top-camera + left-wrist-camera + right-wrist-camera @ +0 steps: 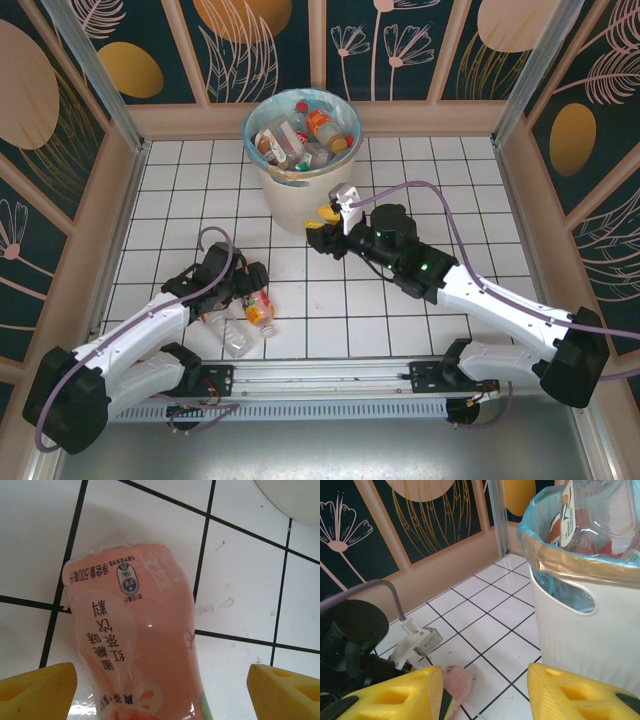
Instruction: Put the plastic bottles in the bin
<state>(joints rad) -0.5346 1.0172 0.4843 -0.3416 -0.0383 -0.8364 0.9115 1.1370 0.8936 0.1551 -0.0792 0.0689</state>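
Straddling a pink-labelled bottle (pixel 135 645), the left gripper (pixel 160 695) stands spread wide. Its yellow fingertips (pixel 37 692) sit in the two lower corners of the left wrist view, each apart from the bottle's sides, so nothing is pinched. From the top external view this gripper is lower left of centre, with the bottle lying on the white tiled floor (pixel 170 180) and a clear bottle (pixel 234 337) just beside it.

The right gripper (pixel 322 228) sits at the centre of the top view, just beside the foot of the bin (pixel 290 200). Its yellow fingers (pixel 395 695) are parted with bare tile between them, and they hold nothing.

Black Chinese characters run down the pink label, upside down in the frame. Above them are a small round badge and a line of print too fine to read. One bottle in the bin carries a white label with an orange figure, and its text is not legible.

The bin is a round cream tub lined with a pale blue bag (pixel 535 525) folded over its rim. It stands at upper centre of the top view, heaped with the plastic bottles (pixel 300 135), which are clear-bodied with red and orange labels.
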